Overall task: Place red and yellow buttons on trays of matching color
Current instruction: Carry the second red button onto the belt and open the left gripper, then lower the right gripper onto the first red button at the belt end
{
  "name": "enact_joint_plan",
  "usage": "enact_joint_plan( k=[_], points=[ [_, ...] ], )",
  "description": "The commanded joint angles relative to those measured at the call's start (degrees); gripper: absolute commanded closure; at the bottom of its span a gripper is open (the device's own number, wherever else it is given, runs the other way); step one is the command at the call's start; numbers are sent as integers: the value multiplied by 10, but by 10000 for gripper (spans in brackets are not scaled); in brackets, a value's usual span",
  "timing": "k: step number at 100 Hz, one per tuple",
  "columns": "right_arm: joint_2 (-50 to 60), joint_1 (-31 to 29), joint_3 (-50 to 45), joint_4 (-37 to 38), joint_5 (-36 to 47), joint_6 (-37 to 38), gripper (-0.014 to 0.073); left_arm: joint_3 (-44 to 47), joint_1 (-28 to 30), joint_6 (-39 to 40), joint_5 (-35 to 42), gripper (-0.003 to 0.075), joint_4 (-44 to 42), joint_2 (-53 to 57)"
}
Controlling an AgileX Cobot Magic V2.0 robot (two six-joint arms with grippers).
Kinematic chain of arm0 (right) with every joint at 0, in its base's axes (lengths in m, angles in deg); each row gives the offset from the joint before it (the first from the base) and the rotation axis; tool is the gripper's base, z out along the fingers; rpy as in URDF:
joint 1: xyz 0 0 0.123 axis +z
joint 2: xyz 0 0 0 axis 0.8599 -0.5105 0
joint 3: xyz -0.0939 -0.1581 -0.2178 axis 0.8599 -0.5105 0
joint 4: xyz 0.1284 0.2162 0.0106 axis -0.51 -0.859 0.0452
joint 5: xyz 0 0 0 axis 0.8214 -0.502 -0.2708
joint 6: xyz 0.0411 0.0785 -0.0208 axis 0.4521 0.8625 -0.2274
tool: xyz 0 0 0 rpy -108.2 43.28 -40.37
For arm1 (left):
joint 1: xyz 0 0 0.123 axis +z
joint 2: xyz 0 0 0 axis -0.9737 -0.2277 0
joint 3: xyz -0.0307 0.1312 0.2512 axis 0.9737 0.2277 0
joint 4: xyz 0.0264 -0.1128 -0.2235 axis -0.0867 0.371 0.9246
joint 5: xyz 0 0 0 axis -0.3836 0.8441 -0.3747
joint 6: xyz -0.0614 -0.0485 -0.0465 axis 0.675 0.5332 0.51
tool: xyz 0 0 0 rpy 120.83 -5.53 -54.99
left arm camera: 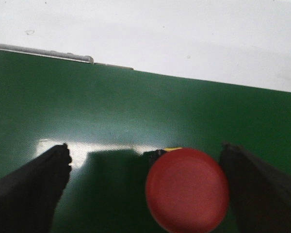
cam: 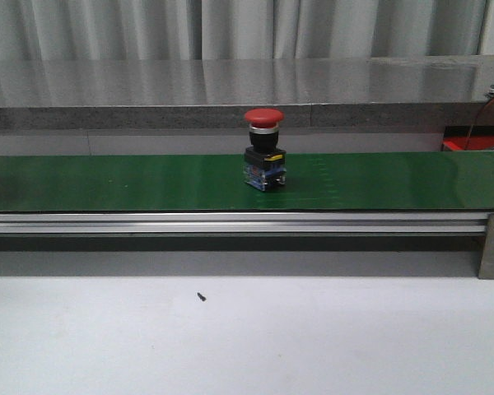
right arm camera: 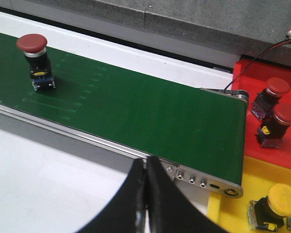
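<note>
Red button point(cam: 264, 149) stands upright on the green belt point(cam: 395, 181). Left hand point(left arm camera: 145, 187) open, apparently straddling it without contact. Right hand point(right arm camera: 146, 194) closed, empty.

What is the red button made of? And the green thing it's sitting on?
The red button looks like plastic: a smooth, matte red cap on a black body, with a silvery ring that may be metal. The green belt looks like rubbery or vinyl sheet, smooth and slightly glossy, since light glints off it. Its silver side rail looks like brushed aluminium.
</note>
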Motion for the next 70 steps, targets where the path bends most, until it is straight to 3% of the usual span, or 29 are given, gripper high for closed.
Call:
enact_joint_plan(
  k=[1,42,70],
  points=[
    [0,0,14,-9,38,-2,690,-20,-4,2,35,46,12,51],
    [0,0,14,-9,38,-2,690,0,-68,-22,47,48,12,206],
    [0,0,14,-9,38,-2,690,150,-141,-28,147,49,12,374]
  ],
)
